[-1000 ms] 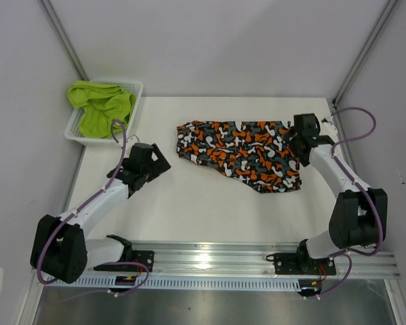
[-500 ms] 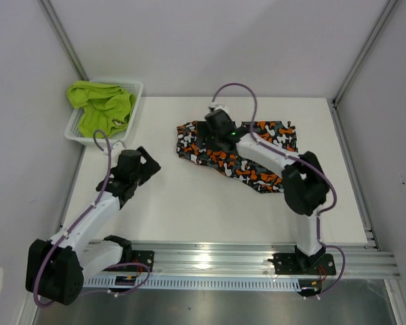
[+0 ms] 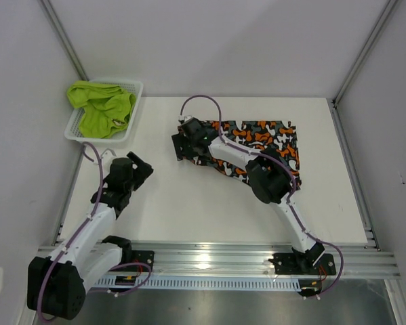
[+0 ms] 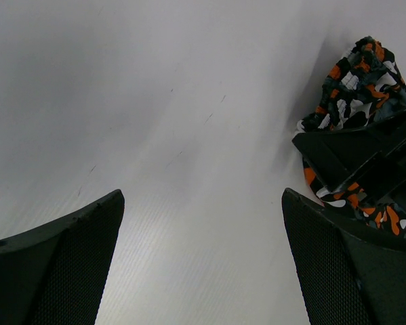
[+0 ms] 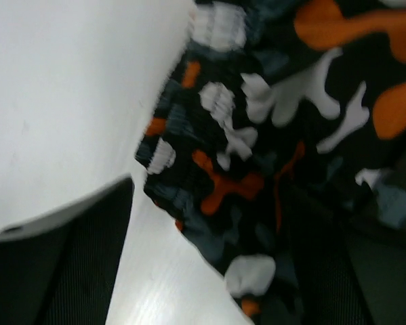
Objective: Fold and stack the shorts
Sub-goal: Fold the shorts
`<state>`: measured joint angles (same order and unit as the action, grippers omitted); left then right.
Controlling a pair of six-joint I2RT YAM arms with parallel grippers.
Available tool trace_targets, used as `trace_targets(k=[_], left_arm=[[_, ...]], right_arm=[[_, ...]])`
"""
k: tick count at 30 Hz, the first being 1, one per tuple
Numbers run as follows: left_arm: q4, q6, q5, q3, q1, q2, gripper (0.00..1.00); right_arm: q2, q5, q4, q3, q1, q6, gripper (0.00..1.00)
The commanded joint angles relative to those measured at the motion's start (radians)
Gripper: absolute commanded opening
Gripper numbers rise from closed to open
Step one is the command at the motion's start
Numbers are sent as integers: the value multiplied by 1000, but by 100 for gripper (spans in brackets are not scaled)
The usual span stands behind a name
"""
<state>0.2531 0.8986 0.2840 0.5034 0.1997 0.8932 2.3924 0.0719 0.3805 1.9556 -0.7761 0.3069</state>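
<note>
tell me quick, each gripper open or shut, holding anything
Left gripper: open, holding nothing.
Right gripper: open, jaws astride an edge of the camouflage shorts, not clamped.

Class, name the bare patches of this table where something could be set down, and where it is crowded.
Bare table lies in front of the camouflage shorts, toward the near rail, and between the basket and those shorts. Crowded: the back middle, under shorts and right gripper; the basket corner.
</note>
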Motion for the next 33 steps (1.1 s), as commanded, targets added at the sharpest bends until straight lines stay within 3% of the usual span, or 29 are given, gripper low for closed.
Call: trace_targets(k=[1,5,7,10,13,19,22,23,26,33], left_arm=[[-40,2,-8,9,-6,19,99],[-41,-1,-8,11,-6,30,99],[-43,-3,-6,11,-6,30,99],[-44,-4,-9,14,-6,26,99],[-49,-6,-16,9,-8,33,99],[-71,-10,-57,7,-6,68,99],[-77,-13,-74,12,-6,82,99],[-80,-16,-78,14,-6,90,99],[-80,-24,-85,14,-6,93,99],[-66,-26,-51,9,-6,49,99]], right_arm=[[42,-30,32,32,6,-28,87],[-49,-194,-53,-110,5,-43,73],[-128,-230,-156,-300,1,-22,69],[-263,-274,-206,-487,-14,-17,43],[-396,-284,-226,-649,-46,-43,36],[-639,-322,-213,-865,-84,-74,46],[-725,-317,-187,-920,-84,-72,60],[-742,-316,-181,-925,-84,-72,72],[-786,-287,-149,-884,-94,-72,86],[-679,-72,-51,-695,-173,-111,88]])
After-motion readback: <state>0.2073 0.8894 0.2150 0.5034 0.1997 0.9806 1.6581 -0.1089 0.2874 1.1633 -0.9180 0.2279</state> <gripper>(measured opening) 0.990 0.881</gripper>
